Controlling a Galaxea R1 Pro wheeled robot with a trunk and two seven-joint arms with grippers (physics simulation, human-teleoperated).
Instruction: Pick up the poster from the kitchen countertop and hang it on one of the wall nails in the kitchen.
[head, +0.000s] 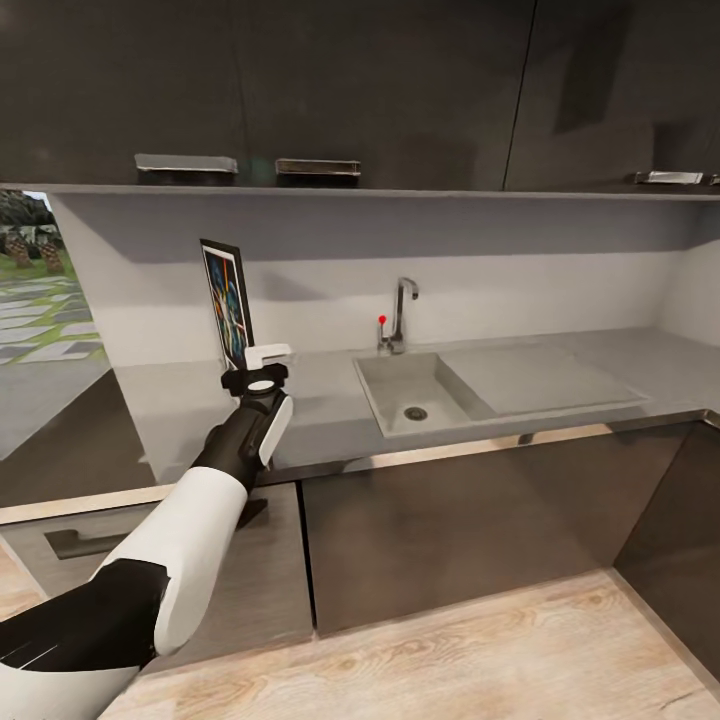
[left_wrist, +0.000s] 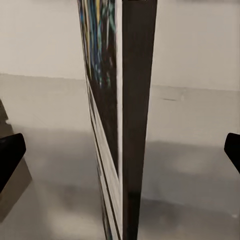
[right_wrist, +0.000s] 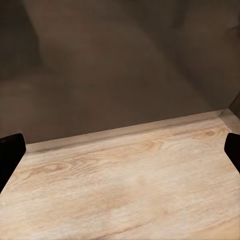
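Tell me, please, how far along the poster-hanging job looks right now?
Early. Done: the left gripper has reached the black-framed colourful poster, which stands upright on the long grey matte countertop. In hand: its open jaws straddle the poster's edge, apart from it, so no grasp yet. Left: closing, lifting, and hanging it on a nail. The right gripper is open over wooden floor.

The poster (head: 228, 303) has its bottom edge hidden behind the left gripper (head: 266, 356), and its artwork's too small to make out.
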